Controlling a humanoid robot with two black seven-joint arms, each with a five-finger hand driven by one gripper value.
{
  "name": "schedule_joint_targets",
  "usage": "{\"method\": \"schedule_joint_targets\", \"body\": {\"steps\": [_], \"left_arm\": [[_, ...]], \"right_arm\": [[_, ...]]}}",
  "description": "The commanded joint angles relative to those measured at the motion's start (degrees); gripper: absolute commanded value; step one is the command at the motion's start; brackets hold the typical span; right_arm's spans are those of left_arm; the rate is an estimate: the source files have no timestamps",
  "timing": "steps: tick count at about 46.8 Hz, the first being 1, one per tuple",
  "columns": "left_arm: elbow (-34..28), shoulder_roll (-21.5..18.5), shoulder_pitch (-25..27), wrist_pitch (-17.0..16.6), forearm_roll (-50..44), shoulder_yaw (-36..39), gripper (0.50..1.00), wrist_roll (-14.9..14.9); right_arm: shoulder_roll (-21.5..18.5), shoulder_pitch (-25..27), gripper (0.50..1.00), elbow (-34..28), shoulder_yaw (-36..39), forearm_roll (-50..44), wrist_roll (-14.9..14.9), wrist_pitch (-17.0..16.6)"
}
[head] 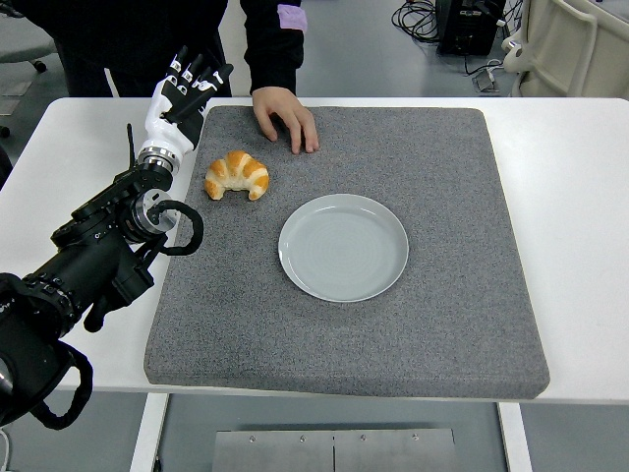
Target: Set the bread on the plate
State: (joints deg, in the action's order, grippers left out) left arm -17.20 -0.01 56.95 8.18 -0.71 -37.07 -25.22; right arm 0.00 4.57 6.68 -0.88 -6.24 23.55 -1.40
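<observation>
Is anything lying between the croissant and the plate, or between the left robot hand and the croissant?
Nothing visible. Bare grey mat separates the croissant from the empty plate, and the left robot hand has an open gap to it. A person's hand rests farther back.

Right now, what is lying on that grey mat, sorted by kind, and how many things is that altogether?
Golden-brown croissant: 1
Round pale grey plate: 1
Person's hand resting on the grey felt mat's far edge: 1
Total: 3
</observation>
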Motion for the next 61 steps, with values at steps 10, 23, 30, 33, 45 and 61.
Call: {"method": "schedule_joint_targets", "body": {"steps": [10, 23, 30, 33, 45, 61], "left_arm": [[0.0, 0.0, 0.0, 0.0, -0.1, -0.1, 0.983, 0.0], [0.0, 0.0, 0.0, 0.0, 0.0, 0.2, 0.983, 0.0], [0.0, 0.0, 0.0, -0.3, 0.1, 0.2, 0.983, 0.0], [0.0, 0.0, 0.0, -0.2, 0.3, 0.2, 0.983, 0.1], [0.0, 0.0, 0.4, -0.2, 0.3, 2.5, 0.983, 0.4], [-0.8, -0.5, 1.0, -0.7, 1.3, 7.5, 0.980, 1.0]], "right_arm": [[0.0, 0.0, 1.000, 0.0, 0.0, 0.0, 0.0, 0.0], [0.0, 0.0, 1.000, 0.0, 0.0, 0.0, 0.0, 0.0], [0.0, 0.0, 1.000, 0.0, 0.0, 0.0, 0.0, 0.0], [0.0, 0.0, 1.000, 0.0, 0.0, 0.0, 0.0, 0.0], [0.0, 0.0, 1.000, 0.0, 0.0, 0.0, 0.0, 0.0], [0.0, 0.0, 1.000, 0.0, 0.0, 0.0, 0.0, 0.0]]}}
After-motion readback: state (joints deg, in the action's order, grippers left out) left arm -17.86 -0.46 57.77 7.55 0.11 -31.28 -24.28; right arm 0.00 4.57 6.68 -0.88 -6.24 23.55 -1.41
